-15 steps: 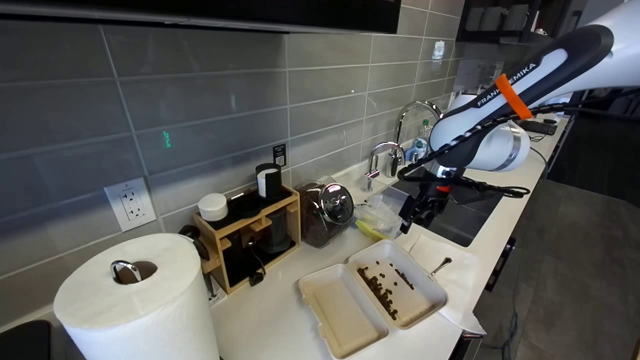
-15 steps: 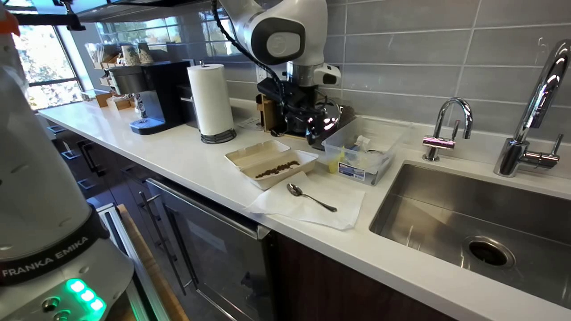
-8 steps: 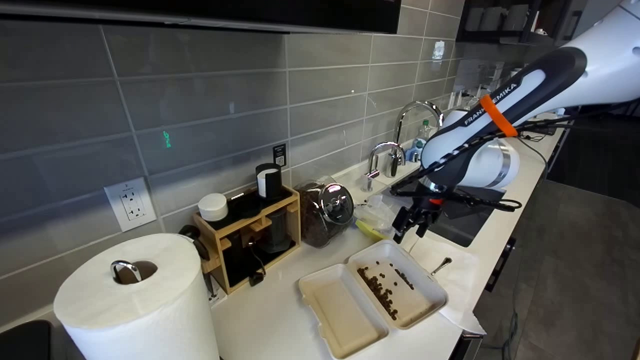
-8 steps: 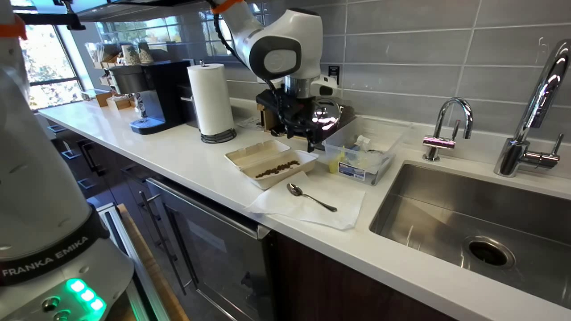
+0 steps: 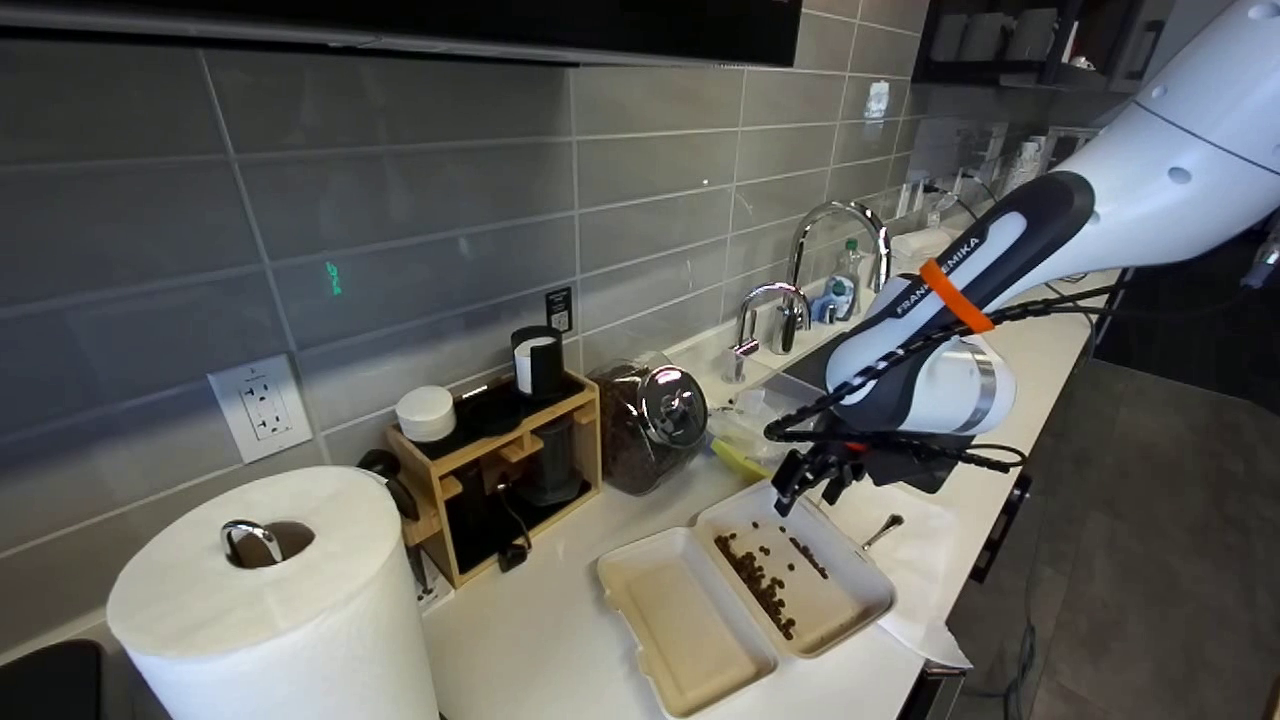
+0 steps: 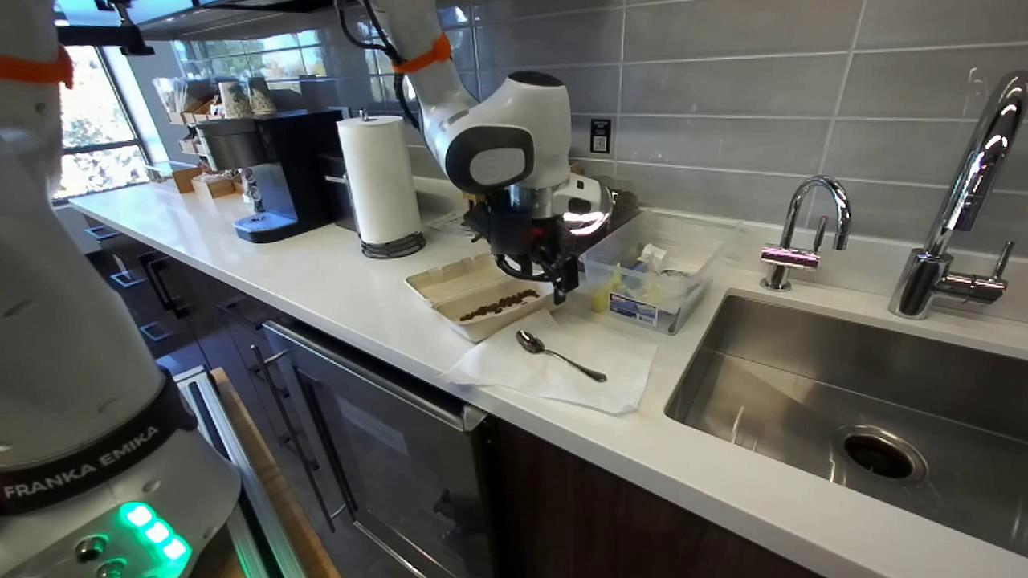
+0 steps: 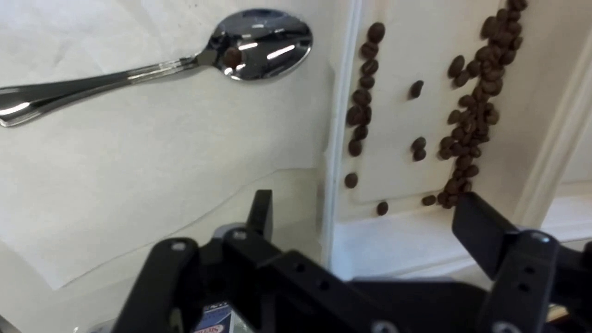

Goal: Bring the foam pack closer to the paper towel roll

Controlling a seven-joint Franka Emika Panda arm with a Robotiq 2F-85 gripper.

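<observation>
We've got a spoon (image 7: 162,69) lying on white paper (image 6: 586,345), a clear tub (image 6: 665,301) near it, and over by the sink (image 6: 763,401), two chrome faucets (image 6: 791,255) gleaming before grey tiles (image 6: 731,84)!

Below me the white counter (image 6: 337,281) carries the open pack (image 5: 733,592). Paper (image 6: 554,387) lies at the pack's edge; near the pack sit tub (image 6: 646,285), jar (image 5: 630,425) and rack (image 5: 510,433). On the pack's opposite side, well apart, stand the roll (image 6: 379,181) and, farther off, the brewer (image 6: 301,168).
</observation>
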